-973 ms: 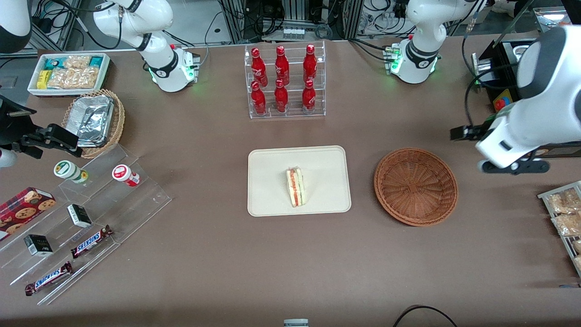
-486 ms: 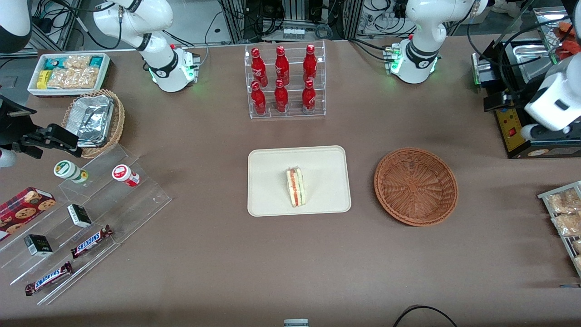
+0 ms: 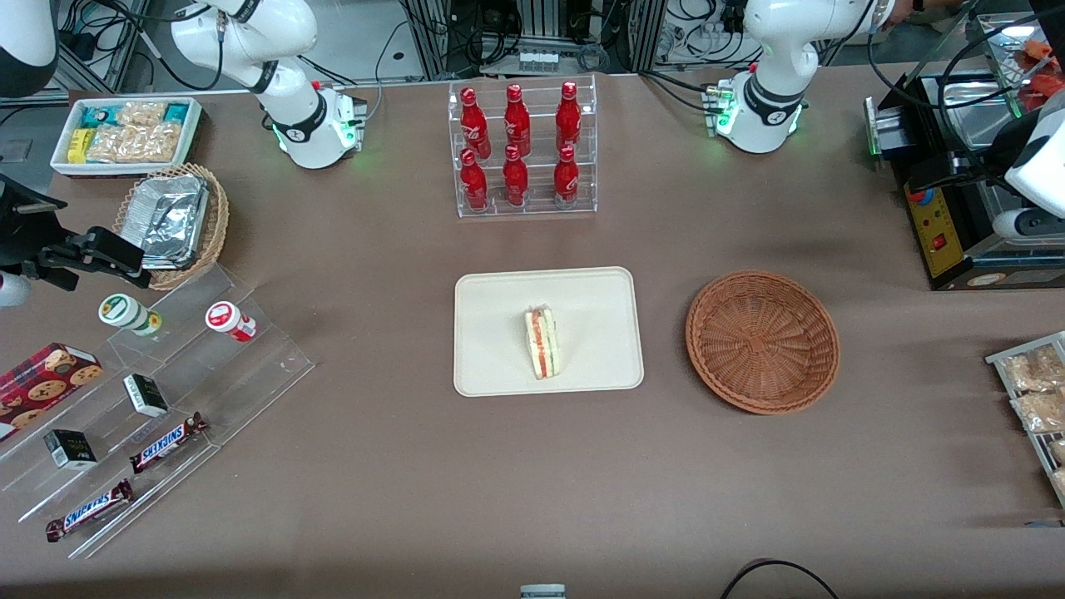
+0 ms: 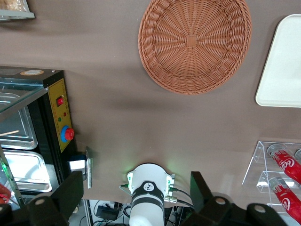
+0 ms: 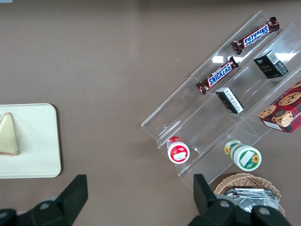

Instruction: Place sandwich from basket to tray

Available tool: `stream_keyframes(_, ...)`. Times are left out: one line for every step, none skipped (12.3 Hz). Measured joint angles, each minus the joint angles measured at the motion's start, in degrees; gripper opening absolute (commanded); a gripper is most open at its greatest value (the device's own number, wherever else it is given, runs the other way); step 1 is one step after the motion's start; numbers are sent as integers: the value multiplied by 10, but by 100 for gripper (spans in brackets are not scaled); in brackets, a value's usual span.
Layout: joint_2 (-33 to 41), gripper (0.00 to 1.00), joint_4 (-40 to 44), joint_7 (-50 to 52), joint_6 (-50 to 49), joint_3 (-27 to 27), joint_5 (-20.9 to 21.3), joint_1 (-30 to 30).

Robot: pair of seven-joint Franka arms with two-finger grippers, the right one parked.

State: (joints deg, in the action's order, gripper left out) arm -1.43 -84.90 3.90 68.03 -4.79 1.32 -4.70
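Observation:
The sandwich (image 3: pixel 542 343) lies on the cream tray (image 3: pixel 499 299) in the middle of the table, its red and green filling edge showing. It also shows in the right wrist view (image 5: pixel 8 134) on the tray (image 5: pixel 37 141). The reddish-brown wicker basket (image 3: pixel 762 341) stands empty beside the tray, toward the working arm's end. In the left wrist view the basket (image 4: pixel 194 44) is empty and a corner of the tray (image 4: pixel 282 70) shows. My gripper (image 3: pixel 957 176) is open and empty, raised over the black machine at the working arm's end, well away from the basket. Its fingers (image 4: pixel 70 193) stand wide apart.
A clear rack of red bottles (image 3: pixel 520 150) stands farther from the camera than the tray. A black control box (image 3: pixel 940 225) sits at the working arm's end, with snack packets (image 3: pixel 1032 391) nearer the camera. A tan foil-tray basket (image 3: pixel 170 220), a white snack bin (image 3: pixel 125 133) and clear display steps (image 3: pixel 150 399) lie toward the parked arm's end.
My gripper has drawn away from beside the basket, moving outward and farther from the camera to above the black machine. The sandwich, tray and basket have not moved.

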Motion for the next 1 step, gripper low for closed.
stream_keyframes(1, 100, 0, 0, 2, 1, -12, 0)
